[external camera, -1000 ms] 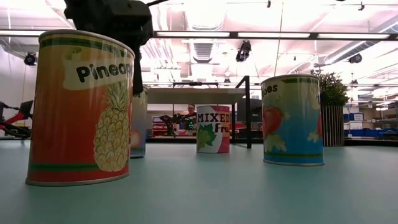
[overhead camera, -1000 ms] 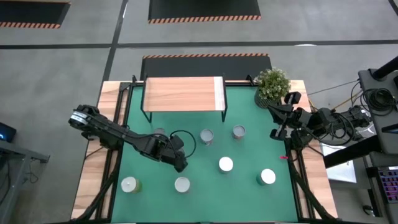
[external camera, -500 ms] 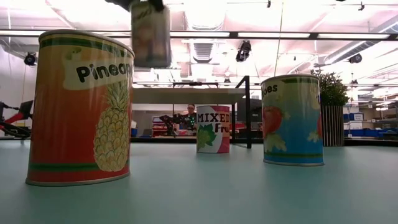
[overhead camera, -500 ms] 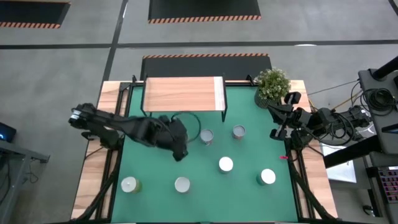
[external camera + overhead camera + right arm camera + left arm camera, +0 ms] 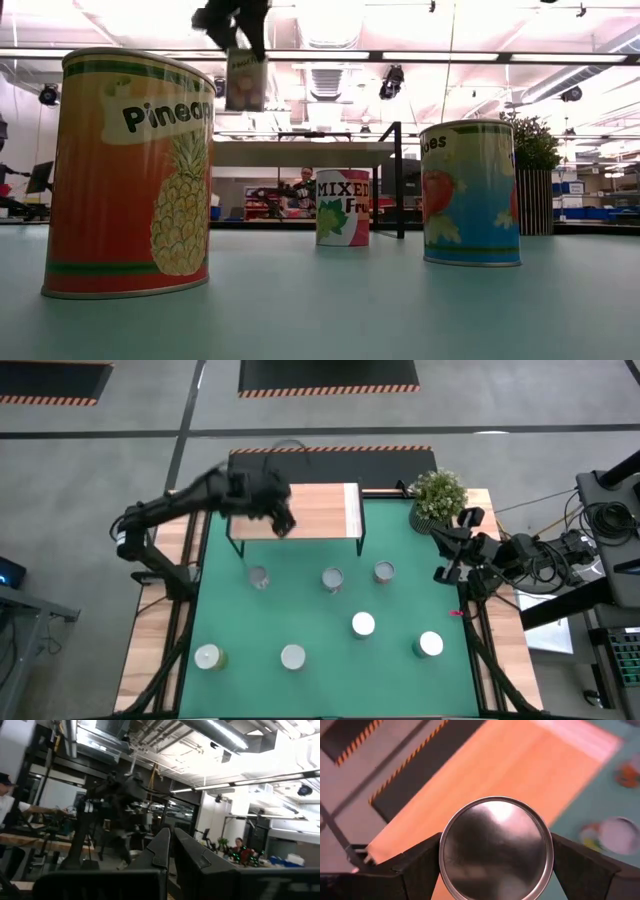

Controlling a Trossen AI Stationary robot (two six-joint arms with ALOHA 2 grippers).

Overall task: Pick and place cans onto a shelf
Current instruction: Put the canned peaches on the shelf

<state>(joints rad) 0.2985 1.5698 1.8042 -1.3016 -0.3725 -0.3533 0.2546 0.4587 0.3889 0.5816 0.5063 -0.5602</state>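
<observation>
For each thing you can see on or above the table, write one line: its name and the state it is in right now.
Left gripper: shut on a can, above the shelf.
Held can: lifted, clamped at its sides, not yet set down.
Shelf: standing, top bare.
Seven other cans: upright on the green mat.
Potted plant: upright at the table's corner.
Right gripper: shut, empty, parked at the table's right edge.

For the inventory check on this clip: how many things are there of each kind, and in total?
Cans standing on table: 7
Can held in left gripper: 1
Shelf: 1
Potted plant: 1
Total: 10
</observation>
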